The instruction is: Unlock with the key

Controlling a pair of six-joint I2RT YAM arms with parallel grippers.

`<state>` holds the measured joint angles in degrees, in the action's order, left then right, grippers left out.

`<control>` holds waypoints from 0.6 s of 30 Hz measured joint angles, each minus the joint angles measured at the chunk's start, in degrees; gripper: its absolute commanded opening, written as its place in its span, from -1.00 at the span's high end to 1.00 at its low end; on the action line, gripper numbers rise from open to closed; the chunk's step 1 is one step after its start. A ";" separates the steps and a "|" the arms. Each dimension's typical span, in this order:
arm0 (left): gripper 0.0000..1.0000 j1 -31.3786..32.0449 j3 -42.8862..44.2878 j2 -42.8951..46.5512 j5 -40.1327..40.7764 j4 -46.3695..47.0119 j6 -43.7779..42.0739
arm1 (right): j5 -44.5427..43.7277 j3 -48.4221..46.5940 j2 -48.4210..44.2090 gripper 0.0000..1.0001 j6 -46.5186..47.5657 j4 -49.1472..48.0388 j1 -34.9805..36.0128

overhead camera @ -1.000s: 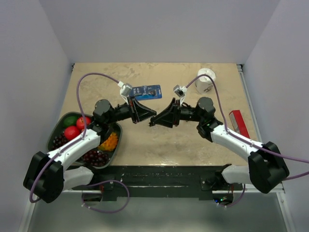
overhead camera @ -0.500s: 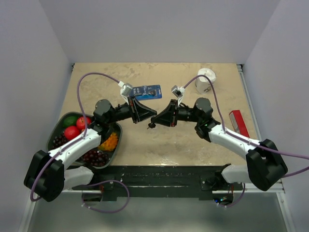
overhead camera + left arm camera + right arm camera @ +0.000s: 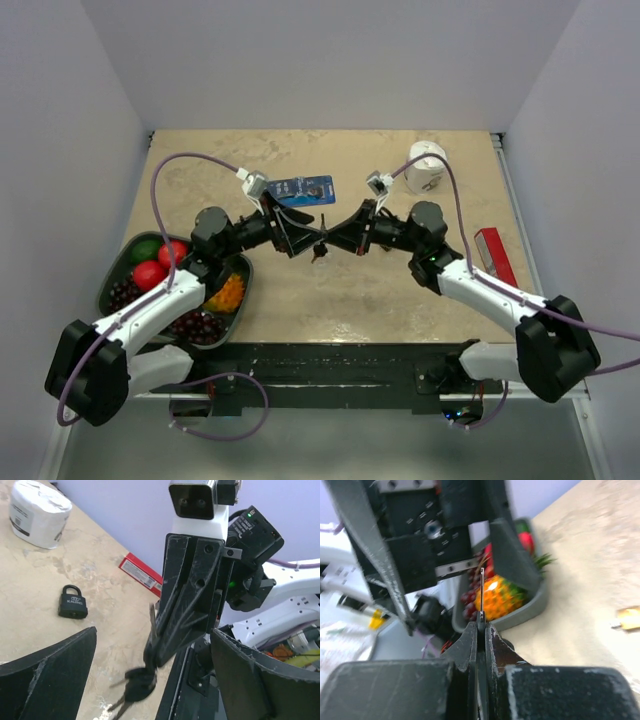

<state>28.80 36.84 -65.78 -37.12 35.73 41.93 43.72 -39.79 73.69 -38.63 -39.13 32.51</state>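
Right hand [image 3: 481, 623]: fingers pressed together, pinching the black head of one key, whose thin metal blade stands straight up out of the fingertips. It is raised above the middle of the worktop [image 3: 400, 300].

Key bunch [image 3: 136, 680]: the other black-headed keys hang loose and blurred below the right hand's grip, clear of the worktop. Gripping by one head leaves its blade free.

Left hand [image 3: 298, 234]: spread wide and holding nothing. It faces the right hand tip to tip; its own camera shows one finger on each side of the view, with the right hand and keys between them. It does not touch the keys.

Likely reason: this looks like a handover or a re-grip.

Padlock [image 3: 73, 601]: black, lying flat on the worktop to the right of the hands, well apart from the keys, shackle closed. Not yet unlocked.

Paper roll [image 3: 37, 512]: white, at the far right, beyond the padlock.

Red box [image 3: 142, 572]: flat at the right edge.

Fruit tray [image 3: 105, 290]: near left, beside the left arm.

Blue card [image 3: 305, 190]: just beyond the two hands.
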 measured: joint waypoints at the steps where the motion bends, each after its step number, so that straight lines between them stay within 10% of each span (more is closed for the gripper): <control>1: -0.99 0.00 0.00 0.61 0.85 -0.68 -0.20 | -1.18 0.09 -0.85 1.00 0.15 0.85 -0.70; 12: -0.96 0.37 2.40 -1.09 9.55 -7.72 -2.43 | -15.58 1.70 -14.99 1.00 5.86 14.82 -11.67; 18: -0.93 11.67 18.36 -11.17 19.50 -20.52 -14.99 | -27.93 1.88 -28.24 1.00 12.04 23.52 -11.56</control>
<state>40.47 55.20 -76.95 -17.63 15.20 26.94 15.79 -37.91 45.45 -26.59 -15.62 20.95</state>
